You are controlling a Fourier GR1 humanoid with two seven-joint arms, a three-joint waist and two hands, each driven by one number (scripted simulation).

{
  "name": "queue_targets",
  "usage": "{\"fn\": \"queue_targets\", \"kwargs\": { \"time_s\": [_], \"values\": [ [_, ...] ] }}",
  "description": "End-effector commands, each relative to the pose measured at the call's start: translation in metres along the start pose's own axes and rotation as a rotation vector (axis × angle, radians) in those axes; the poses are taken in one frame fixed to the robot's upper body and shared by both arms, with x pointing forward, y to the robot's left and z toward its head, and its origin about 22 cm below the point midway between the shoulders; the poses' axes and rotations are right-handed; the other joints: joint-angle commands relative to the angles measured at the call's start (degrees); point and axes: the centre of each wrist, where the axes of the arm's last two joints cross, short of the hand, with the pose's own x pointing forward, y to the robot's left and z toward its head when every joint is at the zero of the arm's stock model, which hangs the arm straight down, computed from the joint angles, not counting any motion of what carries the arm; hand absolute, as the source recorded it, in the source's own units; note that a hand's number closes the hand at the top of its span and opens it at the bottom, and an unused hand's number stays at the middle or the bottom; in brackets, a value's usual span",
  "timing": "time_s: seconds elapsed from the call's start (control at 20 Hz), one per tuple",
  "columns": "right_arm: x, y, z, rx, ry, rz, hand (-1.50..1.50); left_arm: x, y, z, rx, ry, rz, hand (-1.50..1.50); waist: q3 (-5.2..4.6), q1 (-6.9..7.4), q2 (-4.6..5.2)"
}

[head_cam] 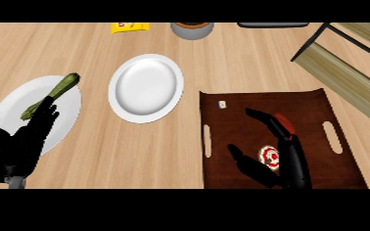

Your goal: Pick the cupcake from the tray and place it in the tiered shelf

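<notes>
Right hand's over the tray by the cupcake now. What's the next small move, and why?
Probably close the fingers and thumb around the cupcake. The right hand sits open on the brown tray with the cupcake in the gap between thumb and fingers, not yet gripped. The tiered shelf waits at the upper right, so lifting should come only after the grasp.

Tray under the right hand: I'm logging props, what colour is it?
Dark brown tray, with pale slot handles, seen in the head view.
</notes>
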Motion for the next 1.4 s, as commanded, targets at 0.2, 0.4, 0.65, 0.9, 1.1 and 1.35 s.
{"fn": "queue_targets", "kwargs": {
  "time_s": [0.2, 0.4, 0.65, 0.9, 1.1, 1.35],
  "values": [
    [0.018, -0.019, 0.037, -0.089, 0.079, 0.374, -1.5, 0.004, 0.005, -0.004, 0.008, 0.016, 0.018, 0.0, -0.14, -0.1, -0.03],
    [0.032, -0.036, 0.047, -0.018, 0.198, 0.593, -1.5, 0.0, 0.008, 0.001, 0.008, 0.011, 0.013, 0.0, -0.23, 0.08, -0.07],
    [0.052, -0.028, 0.063, 0.243, 0.333, 0.805, -1.5, -0.003, -0.002, 0.004, -0.021, -0.006, 0.013, 0.0, -0.25, 1.4, 0.1],
    [0.075, -0.03, 0.047, 0.387, 0.423, 0.998, -1.5, 0.004, -0.012, -0.007, -0.036, 0.002, 0.038, 0.0, -0.06, 1.82, 0.56],
    [0.09, -0.027, 0.033, 0.442, 0.453, 1.1, -1.5, 0.011, 0.003, -0.005, -0.042, 0.004, 0.011, 0.0, 0.09, 1.8, 0.37],
    [0.085, -0.017, 0.0, 0.465, 0.467, 1.11, -1.5, 0.023, 0.004, -0.018, -0.026, 0.003, 0.009, 0.0, 0.15, 1.52, 0.39]
  ]
}}
